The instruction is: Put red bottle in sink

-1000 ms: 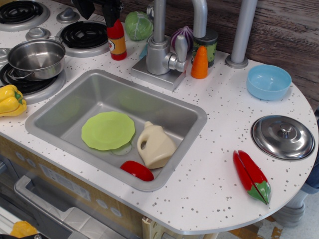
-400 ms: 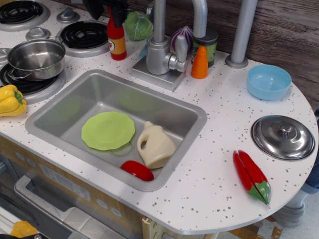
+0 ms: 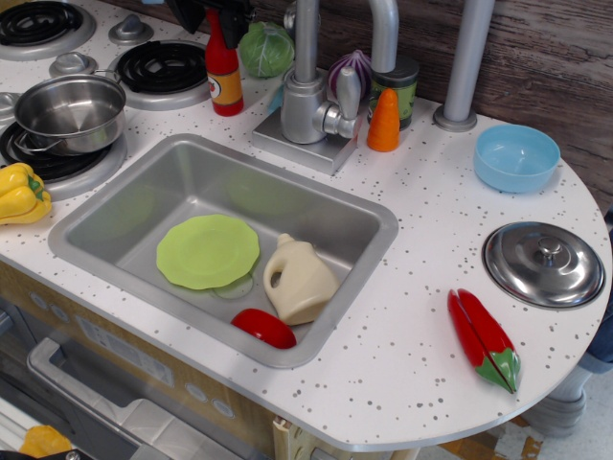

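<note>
observation.image, red bottle (image 3: pixel 223 77) upright on counter, cap up, beside sink (image 3: pixel 115 206)

black pincer (image 3: pixel 213 11), dark blocky housing, mostly cropped

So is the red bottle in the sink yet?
No. The red bottle stands upright on the counter behind the sink, near the burner. The hand is above its neck; grip cannot be told.

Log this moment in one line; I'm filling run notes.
gripper: above bottle, grip unclear | red bottle: upright on counter | sink: no bottle
</note>
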### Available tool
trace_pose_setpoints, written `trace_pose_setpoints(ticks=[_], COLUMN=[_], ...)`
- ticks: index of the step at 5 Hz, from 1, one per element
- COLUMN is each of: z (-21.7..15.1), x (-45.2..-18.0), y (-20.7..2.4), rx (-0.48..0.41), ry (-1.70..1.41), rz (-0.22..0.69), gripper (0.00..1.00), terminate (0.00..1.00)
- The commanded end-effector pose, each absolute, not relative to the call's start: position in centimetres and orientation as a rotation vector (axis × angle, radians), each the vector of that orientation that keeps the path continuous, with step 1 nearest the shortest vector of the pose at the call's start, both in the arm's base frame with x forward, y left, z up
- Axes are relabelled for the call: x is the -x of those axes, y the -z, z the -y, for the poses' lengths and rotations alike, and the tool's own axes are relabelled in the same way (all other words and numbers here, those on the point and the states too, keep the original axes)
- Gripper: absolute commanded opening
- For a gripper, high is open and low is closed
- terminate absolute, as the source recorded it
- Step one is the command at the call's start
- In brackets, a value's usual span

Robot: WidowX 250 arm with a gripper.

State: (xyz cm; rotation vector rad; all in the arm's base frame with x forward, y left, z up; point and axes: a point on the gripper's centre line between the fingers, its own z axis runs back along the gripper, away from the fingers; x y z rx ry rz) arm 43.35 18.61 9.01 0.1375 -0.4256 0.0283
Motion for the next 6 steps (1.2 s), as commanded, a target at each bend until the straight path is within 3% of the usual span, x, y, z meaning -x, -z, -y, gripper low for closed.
trace_pose_setpoints(ticks=[1,2,3,4,6], z=[-18.8,-18.4,-17.9,-17.4,-14.0], x=[-45.0,-44.6,-42.5,-38.8,-33.3], y=[-11.3,-11.7,-13.2,-15.2,-15.3], rx=[-0.170,-0.176,-0.232,-0.302,-0.309], ry=[-0.017,-0.027,-0.036,-0.066,-0.166], rz=[0.485,0.467,0.394,0.316,0.256], gripper=[0.00,0.00,0.00,0.00,0.00], terminate=[0.00,0.00,0.00,0.00,0.00])
